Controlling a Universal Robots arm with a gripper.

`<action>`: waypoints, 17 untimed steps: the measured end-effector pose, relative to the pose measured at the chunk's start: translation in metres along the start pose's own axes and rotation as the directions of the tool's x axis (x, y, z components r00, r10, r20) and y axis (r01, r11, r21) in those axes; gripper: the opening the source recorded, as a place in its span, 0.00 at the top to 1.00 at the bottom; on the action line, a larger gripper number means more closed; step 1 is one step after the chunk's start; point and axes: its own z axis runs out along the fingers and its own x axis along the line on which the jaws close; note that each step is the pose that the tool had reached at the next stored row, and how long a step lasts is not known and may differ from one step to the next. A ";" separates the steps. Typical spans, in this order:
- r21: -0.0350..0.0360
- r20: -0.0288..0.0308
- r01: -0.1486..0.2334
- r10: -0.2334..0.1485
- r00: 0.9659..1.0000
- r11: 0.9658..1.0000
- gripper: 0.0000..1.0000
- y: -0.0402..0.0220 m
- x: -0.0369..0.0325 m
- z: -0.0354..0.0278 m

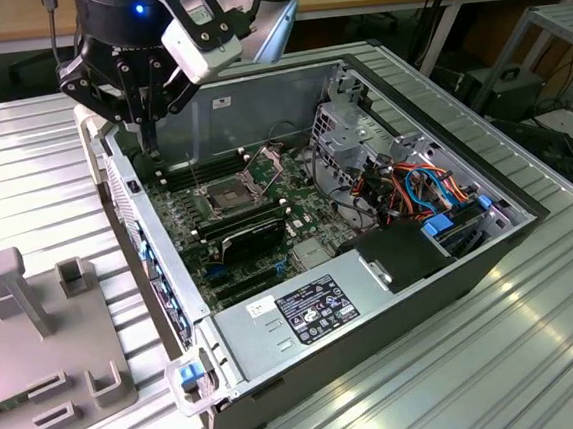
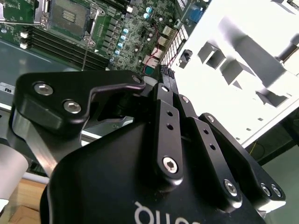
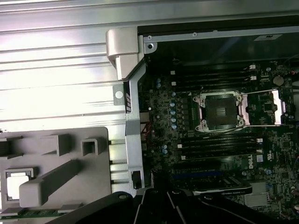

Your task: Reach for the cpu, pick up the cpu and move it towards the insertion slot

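1. Exterior view: the gripper (image 1: 148, 136) hangs over the corner of the computer case (image 1: 396, 315) at the exterior view's left, above the circuit board (image 1: 268, 236). Its fingers look pressed together with nothing between them. The socket (image 1: 227, 196) sits on the board near the case's far wall, with its cover plate swung up. The case also holds a drive cage (image 1: 350, 134), coloured cables (image 1: 414, 178) and a labelled power box (image 1: 266, 322). A grey holder (image 1: 15, 329) lies on the tabletop (image 1: 500, 356) beside the case.
2. Second wrist view: the gripper's link arms run together towards the tips, which fits fingers that are closed and empty. The socket shows beyond them.
3. First wrist view: the chip (image 3: 17, 185) lies flat in a square recess near one edge of the holder, outside the case and well apart from the gripper. The socket's centre is dark and bare.
4. Judgement: the reach looks barely begun. To do it well, the gripper should clear the case wall, spread its fingers before descending, and line up square with the chip's edges. The thin chip sits low, just beside a raised bar (image 3: 51, 182).
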 end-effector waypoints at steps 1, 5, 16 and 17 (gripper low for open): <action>0.000 0.000 0.000 0.000 1.000 1.000 0.89 0.0000 0.0005 0.0000; 0.000 0.000 0.000 0.000 1.000 1.000 0.89 -0.0002 0.0026 0.0001; 0.000 -0.001 0.000 0.000 1.000 1.000 0.89 -0.0006 0.0084 0.0003; 0.000 -0.001 0.000 0.000 1.000 1.000 0.89 -0.0007 0.0088 0.0003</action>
